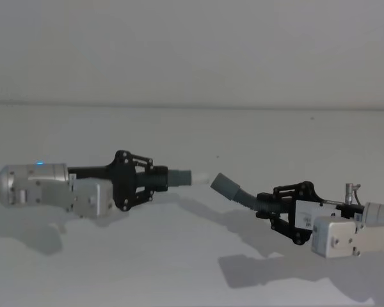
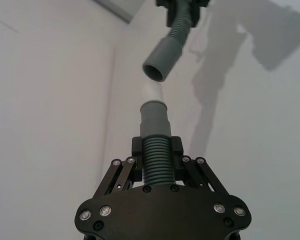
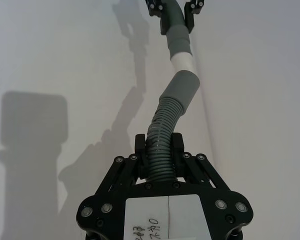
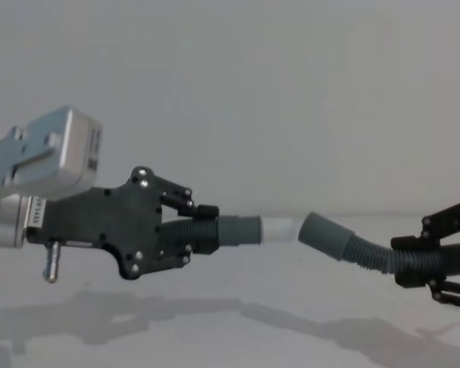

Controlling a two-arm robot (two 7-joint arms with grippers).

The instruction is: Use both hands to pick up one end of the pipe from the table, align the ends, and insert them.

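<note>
We hold the white tip (image 4: 280, 228) of the left hose piece (image 4: 241, 228) facing the open cuff (image 4: 326, 235) of the right hose piece (image 4: 372, 257). They are just apart, not yet joined, and raised above the worktop (image 1: 179, 268). Our left pincer (image 4: 205, 230) clamps its piece's ribbed part, and our right pincer (image 1: 264, 204) clamps its own likewise.

A plain, pale grey wall (image 1: 192, 51) stands far behind the left gripper (image 1: 159, 179) and the right gripper (image 1: 264, 206). A soft dark shadow (image 1: 25, 233) lies under the left gripper's wrist side. A bigger, blocky grey shadow (image 1: 269, 272) lies under the right gripper, a bit nearer the robot. Both shadows have fuzzy edges.
</note>
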